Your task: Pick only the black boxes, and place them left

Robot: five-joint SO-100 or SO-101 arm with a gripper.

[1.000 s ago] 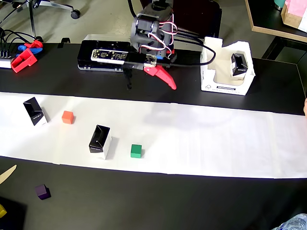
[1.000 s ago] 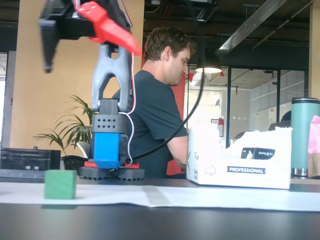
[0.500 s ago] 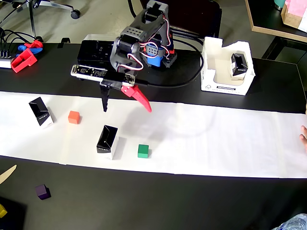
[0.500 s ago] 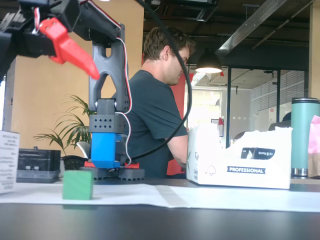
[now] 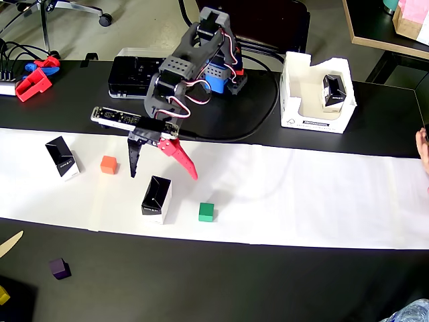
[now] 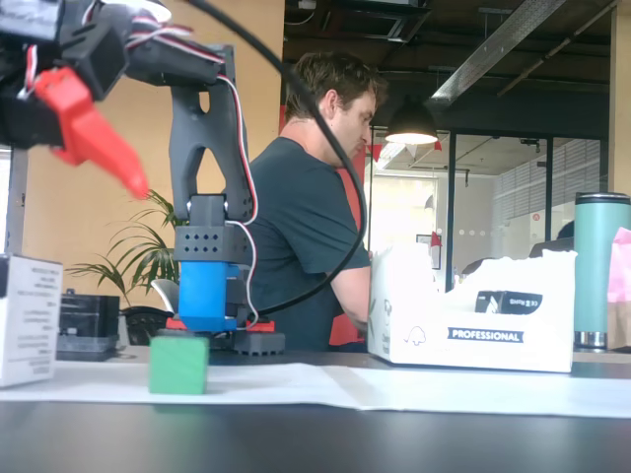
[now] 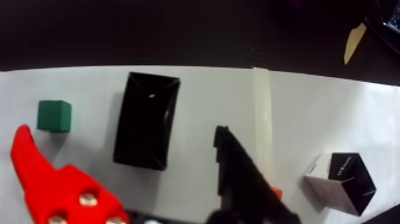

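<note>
One black box point(image 5: 156, 199) stands on the white paper strip point(image 5: 301, 201); it also shows in the wrist view point(image 7: 146, 119). My gripper point(image 5: 163, 176) is open and empty, hovering just behind this box, which lies between the red finger point(image 7: 53, 184) and the black finger point(image 7: 244, 179). A second black box point(image 5: 62, 158) stands at the left of the strip and shows at the right of the wrist view point(image 7: 342, 182). A third black box point(image 5: 333, 90) sits inside the white carton point(image 5: 295, 100) at the back right.
On the strip are an orange cube point(image 5: 108, 164) and a green cube point(image 5: 206, 212). A purple cube point(image 5: 59, 268) and a wooden stick point(image 5: 10, 243) lie on the black table in front. A flat black case point(image 5: 131, 67) sits behind the arm. A person's hand point(image 5: 422, 144) is at the right edge.
</note>
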